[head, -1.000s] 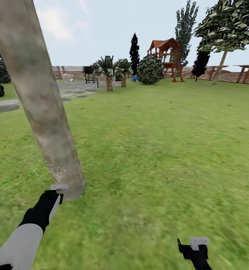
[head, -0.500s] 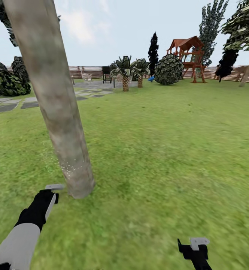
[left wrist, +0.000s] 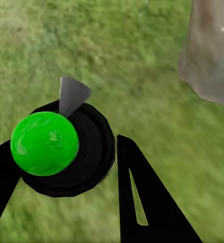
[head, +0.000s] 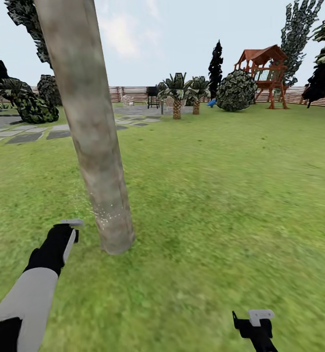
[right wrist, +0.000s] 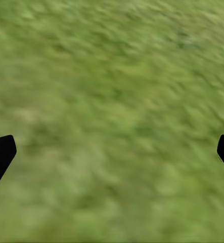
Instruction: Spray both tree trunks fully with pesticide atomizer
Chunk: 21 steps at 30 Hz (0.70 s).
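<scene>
**A:** Where is your atomizer?

**B:** In your left gripper [left wrist: 66,167]. In the left wrist view the two black fingers are clamped on its round black body, with the green cap of the pesticide atomizer [left wrist: 45,143] on top and a grey nozzle poking out beside it. In the head view the left gripper [head: 68,234] sits low, just beside the base of the tree trunk [head: 91,127], and pale specks dot the bark near the bottom, probably spray, though the render is too coarse to be sure.

**A:** How will it handle?

**B:** Judge it as light, rigid plastic, smooth and round, so it could twist or slip if you loosen. Keep your hold around the wide black body below the cap, where the fingers get the most surface, and leave the nozzle free and aimed at the bark.

**A:** And the other arm?

**B:** Your right gripper [head: 256,320] hangs low over the grass [head: 221,195] with its jaws spread wide and nothing between them.
</scene>
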Available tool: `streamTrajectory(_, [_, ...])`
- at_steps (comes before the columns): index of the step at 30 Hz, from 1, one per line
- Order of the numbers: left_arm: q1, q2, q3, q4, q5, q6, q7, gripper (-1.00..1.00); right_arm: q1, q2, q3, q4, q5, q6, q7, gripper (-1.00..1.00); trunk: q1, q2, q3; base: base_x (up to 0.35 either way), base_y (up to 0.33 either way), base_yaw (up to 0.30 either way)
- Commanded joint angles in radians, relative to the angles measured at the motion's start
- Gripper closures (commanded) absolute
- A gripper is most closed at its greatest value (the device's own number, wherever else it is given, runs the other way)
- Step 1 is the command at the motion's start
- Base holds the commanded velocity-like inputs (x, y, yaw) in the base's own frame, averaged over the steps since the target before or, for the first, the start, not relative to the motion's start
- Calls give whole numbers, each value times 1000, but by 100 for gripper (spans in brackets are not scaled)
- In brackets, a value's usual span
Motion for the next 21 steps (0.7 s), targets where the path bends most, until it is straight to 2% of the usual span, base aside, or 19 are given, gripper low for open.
streamTrajectory(1, [0,-1,0,-47,-4,55,-3,100,-1,0,-5,1,11,-3,-7,-100,0,0,-1,102,-85,1])
streamTrajectory(3, [0,-1,-1,-90,-5,103,-3,100,-1,0,-4,1,11,-3,-6,-100,0,0,-1,164,-159,0])
streamTrajectory(5, [2,-1,-2,-99,-6,112,-2,100,-1,0,-4,1,11,-3,-6,-100,0,0,-1,189,-189,0])
streamTrajectory(12, [7,-1,-2,-103,-9,115,1,100,-1,0,-4,1,11,-3,-6,-100,0,0,-1,182,-212,0])
streamTrajectory(16, [6,0,-2,-104,-9,115,1,100,-1,0,-4,1,11,-3,-6,-100,0,0,-1,40,-268,9])
streamTrajectory(21, [2,1,-19,-106,-10,116,2,100,-1,1,-4,1,11,-3,-6,-100,0,0,-1,2,-277,236])
